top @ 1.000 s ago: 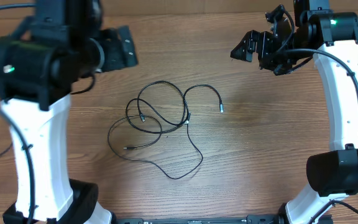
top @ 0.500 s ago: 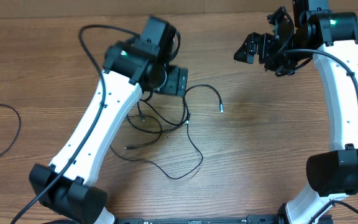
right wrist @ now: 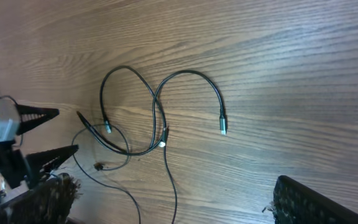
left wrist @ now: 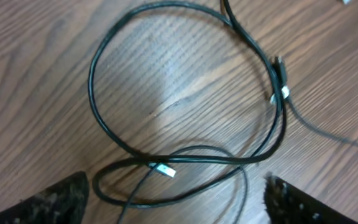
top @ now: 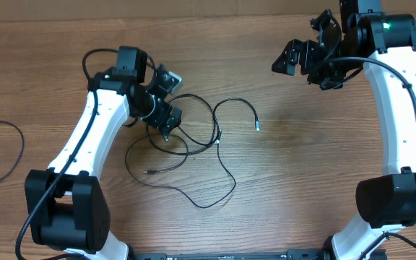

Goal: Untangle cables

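Right under your left gripper [top: 170,99] is the nearest loop of the cables [top: 217,136], and the whole lot is lying flat on the wooden worktop [top: 302,180]. That gripper's jaws are spread wide with nothing in them. On the left wrist cam you get one finger [left wrist: 58,199] in each bottom corner, with the cables [left wrist: 92,81] laid out on the wood between and ahead of them. Just ahead of the gap between the fingers there's a silver-tipped plug [left wrist: 163,168], right where strands cross at the near end of a big round loop. Further ahead and off to one side, another plug end [left wrist: 282,93] lies against the loop's far edge.

Your right gripper [top: 303,63] is well apart from the tangle, jaws also wide and empty. From its wrist cam the cables [right wrist: 156,106] are all out in front of it as two loops side by side. The bit closest to this gripper is a free end with a grey plug [right wrist: 222,127], lying clear of the loops. You can see the left gripper [right wrist: 58,132] on the far side of the tangle, pointed fingers aimed at it.

From overhead, a long slack curve trails away from the left gripper, and a small plug tip [top: 148,172] sits back toward that arm's base. Honestly can't tell how many separate cables are in there.
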You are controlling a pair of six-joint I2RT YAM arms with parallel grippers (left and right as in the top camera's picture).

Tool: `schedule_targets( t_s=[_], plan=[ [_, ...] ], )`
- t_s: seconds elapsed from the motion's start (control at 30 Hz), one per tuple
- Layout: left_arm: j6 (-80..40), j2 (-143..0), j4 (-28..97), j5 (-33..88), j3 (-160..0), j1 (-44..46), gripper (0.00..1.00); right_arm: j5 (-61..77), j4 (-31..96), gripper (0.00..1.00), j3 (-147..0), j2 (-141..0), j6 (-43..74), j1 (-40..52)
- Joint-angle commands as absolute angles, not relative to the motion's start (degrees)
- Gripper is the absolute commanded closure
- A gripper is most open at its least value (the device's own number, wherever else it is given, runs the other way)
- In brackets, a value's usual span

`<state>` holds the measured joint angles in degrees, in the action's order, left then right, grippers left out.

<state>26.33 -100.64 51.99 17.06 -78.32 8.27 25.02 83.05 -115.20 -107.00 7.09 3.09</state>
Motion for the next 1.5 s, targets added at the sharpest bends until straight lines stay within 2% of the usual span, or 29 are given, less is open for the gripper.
schedule_targets(
  t_s=[0.0, 0.33, 0.43, 0.57, 0.67, 0.77, 0.9, 1.03, 1.1, 1.17, 1.2, 1.27, 1.33, 1.37, 1.43, 1.47],
  plan=[
    [35.9, -101.1, 50.2, 19.4, -74.6, 8.3, 0.16, 24.4, 82.9, 0.00, -115.1, -106.2, 7.0, 3.2],
    [37.3, -101.1, 40.6, 17.5, -68.6, 12.1, 0.09, 24.4, 82.8, 0.00, -114.7, -106.2, 7.0, 3.2],
    [37.3, -101.3, 39.7, 16.7, -68.6, 12.8, 0.08, 24.4, 82.8, 0.00, -114.7, -106.2, 7.0, 3.2],
    [37.4, -101.7, 37.7, 8.8, -68.6, 12.8, 0.08, 24.4, 83.0, 0.00, -114.7, -106.2, 7.0, 3.2],
    [41.7, -104.0, 37.6, 8.4, -68.6, 12.8, 0.10, 24.4, 83.3, 0.00, -114.7, -106.2, 7.0, 3.2],
    [41.8, -106.6, 37.9, 8.9, -68.6, 12.8, 0.25, 24.4, 83.3, 0.00, -114.7, -106.2, 7.0, 3.2],
    [41.8, -107.1, 38.7, 10.4, -68.6, 12.8, 0.28, 24.4, 83.2, 0.00, -114.7, -106.2, 7.0, 3.2],
    [41.8, -107.0, 38.7, 10.3, -70.0, 12.8, 0.37, 24.4, 83.1, 0.00, -114.7, -106.2, 7.0, 3.2],
    [41.8, -107.0, 38.7, 10.2, -70.5, 12.7, 0.48, 24.4, 83.1, 0.00, -114.7, -106.2, 7.0, 3.2],
    [41.8, -107.0, 38.7, 9.9, -70.7, 12.7, 0.66, 24.4, 83.1, 0.00, -114.7, -106.2, 7.0, 3.2],
    [41.8, -107.0, 38.9, 9.9, -71.1, 12.7, 0.69, 24.4, 83.1, 0.00, -114.7, -106.2, 7.0, 3.2],
    [41.8, -106.8, 40.5, 10.2, -73.2, 12.9, 0.71, 24.4, 83.0, 0.00, -114.7, -106.2, 7.0, 3.2],
    [41.8, -106.1, 43.1, 10.1, -76.1, 13.1, 0.68, 24.4, 83.1, 0.00, -114.7, -106.2, 7.0, 3.2],
    [42.1, -105.3, 46.1, 10.1, -79.2, 13.2, 0.60, 24.4, 83.1, 0.00, -114.7, -106.2, 7.0, 3.2],
    [44.8, -104.4, 50.3, 9.9, -83.7, 13.2, 0.59, 24.4, 83.1, 0.00, -114.7, -106.2, 7.0, 3.2],
    [46.7, -104.4, 51.2, 9.6, -84.8, 13.1, 0.54, 24.4, 83.1, 0.00, -114.7, -106.2, 7.0, 3.2]
  ],
)
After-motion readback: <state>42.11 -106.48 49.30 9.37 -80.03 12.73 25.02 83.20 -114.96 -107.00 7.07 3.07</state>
